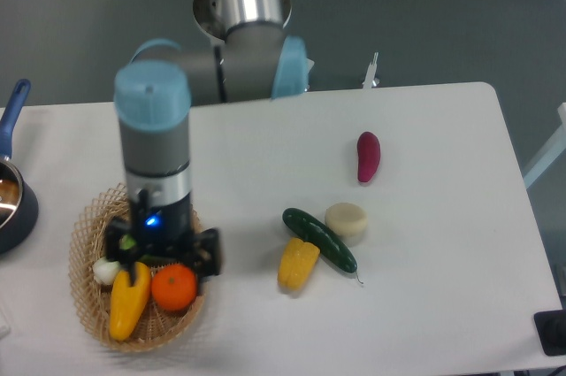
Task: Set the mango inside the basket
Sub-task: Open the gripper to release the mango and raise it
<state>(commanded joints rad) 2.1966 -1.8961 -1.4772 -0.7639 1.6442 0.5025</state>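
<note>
You have the mango (127, 302) lying inside the basket (87, 310), at the left front part of the white tabletop (424, 146); it lies lengthwise, its upper end just under the arm's black tool head and its lower end near the basket's front rim. Touching its right side is an orange (174, 287), and a small pale round thing (106, 271) sits by its upper left, also in the basket. Your gripper (141, 263) hangs right above the mango's upper end, but the view is blurred there and the fingers merge with the dark tool body, and though they are spread open, you cannot tell whether they touch the fruit. A blue light glows on the wrist above. To the far left, at the picture's edge, you see a dark blue pot (12, 199) with its handle pointing up and back. Well apart to the right, a yellow corn piece (298, 264) lies touching a dark green cucumber (319, 240), with a pale cream disc (346, 221) just beside the cucumber's upper side, and a purple sweet potato (368, 156) lies farther back.
</note>
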